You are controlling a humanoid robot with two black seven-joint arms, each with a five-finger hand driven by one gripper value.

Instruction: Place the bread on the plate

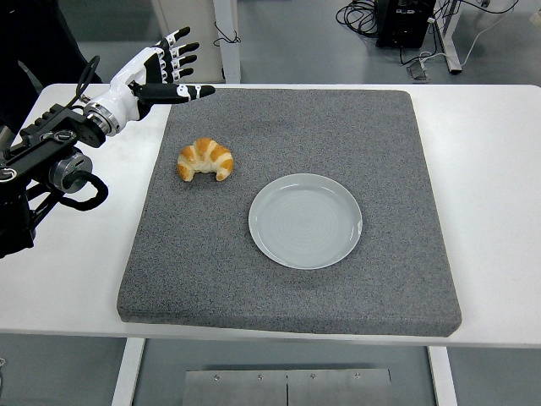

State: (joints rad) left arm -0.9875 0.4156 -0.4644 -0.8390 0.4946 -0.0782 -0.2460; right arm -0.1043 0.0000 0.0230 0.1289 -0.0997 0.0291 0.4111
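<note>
The left hand (pixel 161 72) hovers empty with fingers spread, up-left of the croissant (pixel 204 159), which it must come down on and grasp before carrying it to the plate (pixel 305 220).

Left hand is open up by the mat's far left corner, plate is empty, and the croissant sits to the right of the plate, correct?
Not quite. In the head view the croissant lies to the left of the plate, on the grey mat. The rest holds: the left hand is open near the mat's far left corner, and the plate is empty.
</note>
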